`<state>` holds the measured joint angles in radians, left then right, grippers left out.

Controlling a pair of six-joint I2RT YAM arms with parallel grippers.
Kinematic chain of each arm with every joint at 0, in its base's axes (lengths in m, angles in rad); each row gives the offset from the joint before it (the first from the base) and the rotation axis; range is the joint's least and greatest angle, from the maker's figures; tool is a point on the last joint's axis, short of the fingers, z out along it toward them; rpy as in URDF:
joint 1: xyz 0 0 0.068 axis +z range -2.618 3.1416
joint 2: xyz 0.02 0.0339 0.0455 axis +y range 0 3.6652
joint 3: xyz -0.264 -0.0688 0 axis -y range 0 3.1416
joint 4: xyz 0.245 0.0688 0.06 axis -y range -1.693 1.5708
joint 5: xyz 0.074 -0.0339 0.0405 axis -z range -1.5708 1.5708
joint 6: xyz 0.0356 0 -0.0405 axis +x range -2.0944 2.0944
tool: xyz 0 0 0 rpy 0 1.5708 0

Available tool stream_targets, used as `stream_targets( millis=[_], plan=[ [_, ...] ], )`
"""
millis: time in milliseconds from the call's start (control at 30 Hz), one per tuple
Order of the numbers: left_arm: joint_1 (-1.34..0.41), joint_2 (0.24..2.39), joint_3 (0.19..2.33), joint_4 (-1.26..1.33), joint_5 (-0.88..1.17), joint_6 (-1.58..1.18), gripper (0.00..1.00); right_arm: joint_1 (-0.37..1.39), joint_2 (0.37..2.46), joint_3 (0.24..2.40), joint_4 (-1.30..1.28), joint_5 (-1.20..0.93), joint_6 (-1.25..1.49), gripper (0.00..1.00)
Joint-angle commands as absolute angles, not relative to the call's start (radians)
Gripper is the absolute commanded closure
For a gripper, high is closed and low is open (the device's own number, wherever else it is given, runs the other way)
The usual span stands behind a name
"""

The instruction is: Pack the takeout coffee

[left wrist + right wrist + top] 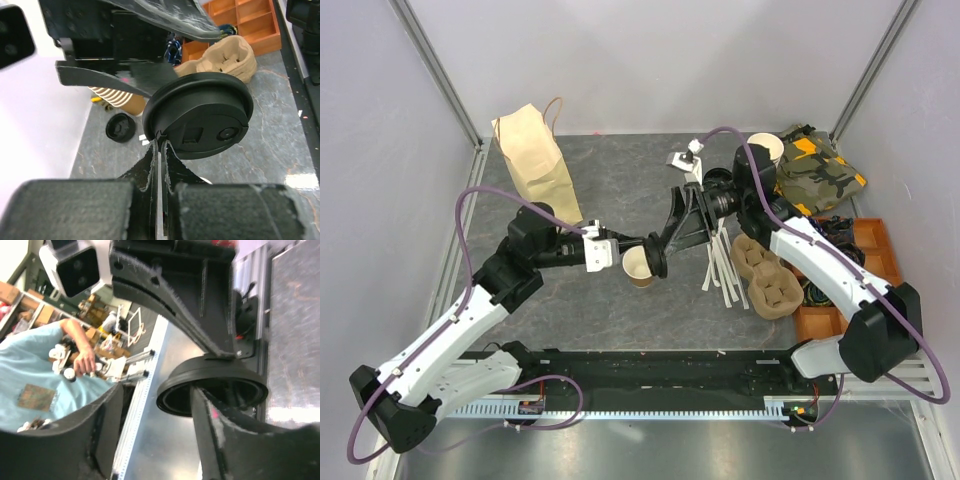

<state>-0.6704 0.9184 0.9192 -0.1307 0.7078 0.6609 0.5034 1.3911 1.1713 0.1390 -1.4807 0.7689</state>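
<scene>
Lid (200, 115) is hanging at 3 o'clock of the lidless cup (636, 270) — left jaws are pinching its rim, right jaws are gaping wide beside it.

Grey marbled tabletop (620, 190); pale lilac walls (380, 150); aluminium corner posts (440, 70).

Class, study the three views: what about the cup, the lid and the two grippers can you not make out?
Top view: whether the cup stands free or is held; the left gripper and the lid crowd it.
Left wrist view: the cup does not show; the lid fills the middle.
Right wrist view: whether the right gripper clamps the lid; the gripper itself covers a bit of the rim, all blurred.
</scene>
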Motion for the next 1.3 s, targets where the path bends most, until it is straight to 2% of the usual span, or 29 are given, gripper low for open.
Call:
stream_targets(
  millis=[0,133,200,267,300,333,367,400,700,833,1267],
  plan=[
    [-0.676,0.945,1.018,-0.288,0.637,0.644,0.98,0.409,1.442,1.148,0.523,-1.479,1.066,0.33],
    [-0.676,1.02,1.126,-0.44,0.557,0.542,0.98,0.293,1.485,1.178,0.577,-1.421,1.111,0.25],
    [-0.678,1.08,1.195,-0.541,0.508,0.497,0.98,0.244,1.502,1.219,0.45,-1.372,0.987,0.23],
    [-0.683,1.17,1.29,-0.627,0.433,0.474,0.98,0.209,1.522,1.349,-0.049,-1.245,0.696,0.21],
    [-0.687,1.201,1.323,-0.717,0.411,0.454,0.98,0.206,1.537,1.418,-0.271,-1.145,0.32,0.21],
    [-0.692,1.241,1.388,-0.77,0.364,0.439,0.98,0.21,1.557,1.49,-0.634,-1.047,0.178,0.21],
    [-0.695,1.303,1.417,-0.811,0.35,0.425,0.98,0.215,1.58,1.547,-0.691,-0.969,0.117,0.21],
    [-0.695,1.333,1.443,-0.887,0.342,0.399,0.98,0.209,1.58,1.545,-0.702,-0.871,0.103,0.21],
    [-0.695,1.595,1.672,-1.152,0.247,0.229,0.98,0.195,1.522,1.437,-0.707,-0.697,0.017,0.13],
    [-0.696,1.693,1.772,-1.244,0.193,0.189,0.98,0.196,1.474,1.373,-0.689,-0.654,0.008,0.02],
    [-0.721,1.861,1.847,-1.313,0.057,0.164,0.98,0.195,1.387,1.249,-0.64,-0.617,-0.015,0.02]
  ],
)
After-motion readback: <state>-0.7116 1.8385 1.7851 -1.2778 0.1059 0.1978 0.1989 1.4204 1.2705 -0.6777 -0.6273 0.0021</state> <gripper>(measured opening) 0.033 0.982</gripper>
